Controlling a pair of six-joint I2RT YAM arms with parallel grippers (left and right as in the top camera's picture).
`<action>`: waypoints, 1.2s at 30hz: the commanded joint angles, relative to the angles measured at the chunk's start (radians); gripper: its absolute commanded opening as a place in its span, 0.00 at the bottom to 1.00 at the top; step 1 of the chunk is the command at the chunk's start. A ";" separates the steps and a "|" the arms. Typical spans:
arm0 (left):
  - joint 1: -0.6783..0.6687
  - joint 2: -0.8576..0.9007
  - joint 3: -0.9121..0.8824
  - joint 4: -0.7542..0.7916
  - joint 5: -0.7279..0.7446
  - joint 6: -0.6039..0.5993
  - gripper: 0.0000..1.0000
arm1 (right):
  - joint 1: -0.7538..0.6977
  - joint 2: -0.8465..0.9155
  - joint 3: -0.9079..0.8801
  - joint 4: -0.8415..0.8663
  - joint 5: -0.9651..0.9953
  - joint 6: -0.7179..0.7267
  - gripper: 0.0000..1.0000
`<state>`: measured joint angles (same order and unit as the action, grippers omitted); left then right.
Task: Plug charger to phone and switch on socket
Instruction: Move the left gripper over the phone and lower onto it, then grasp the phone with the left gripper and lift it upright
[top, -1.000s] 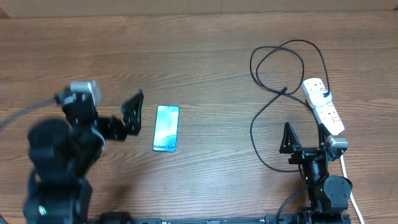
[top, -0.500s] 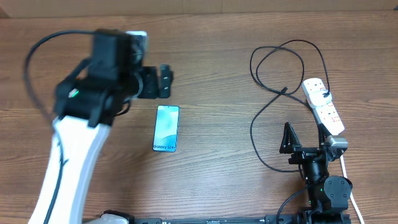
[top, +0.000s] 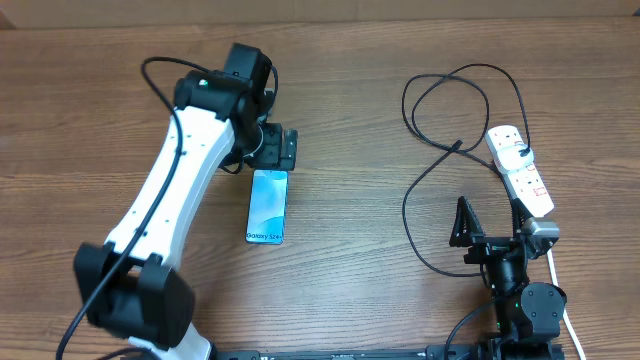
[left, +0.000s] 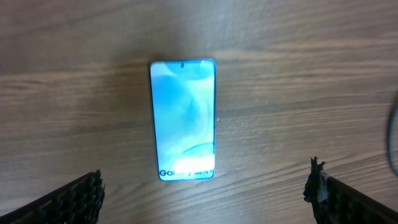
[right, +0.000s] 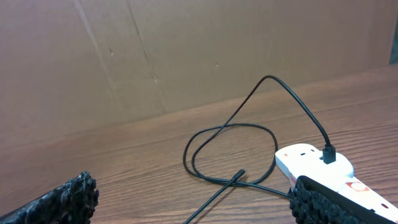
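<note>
This looks like a robot lab. Two robot arms, the left arm (top: 165, 195) and the right arm (top: 515, 275), are fixed at the edge of a brown wooden table (top: 340, 80). A plain cardboard wall (right: 186, 50) stands behind the table.

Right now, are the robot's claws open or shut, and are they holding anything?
Left gripper: open, holding nothing, close by the phone.
Right gripper: open, holding nothing.

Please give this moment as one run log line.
left gripper: jaws open, hovering by phone | right gripper: jaws open, near socket | phone: flat, screen up | charger: tip not in phone
</note>
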<state>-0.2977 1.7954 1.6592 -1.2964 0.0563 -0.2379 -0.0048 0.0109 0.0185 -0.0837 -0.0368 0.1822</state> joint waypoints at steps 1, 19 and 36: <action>-0.004 0.058 0.000 -0.014 0.012 -0.039 1.00 | 0.004 -0.008 -0.011 0.002 0.007 -0.008 1.00; -0.004 0.093 -0.319 0.267 -0.016 -0.077 1.00 | 0.004 -0.008 -0.011 0.002 0.007 -0.008 1.00; -0.004 0.094 -0.521 0.462 -0.056 -0.072 1.00 | 0.004 -0.008 -0.011 0.002 0.007 -0.008 1.00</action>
<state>-0.2977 1.8816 1.1622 -0.8482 -0.0078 -0.2977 -0.0048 0.0109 0.0185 -0.0837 -0.0372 0.1822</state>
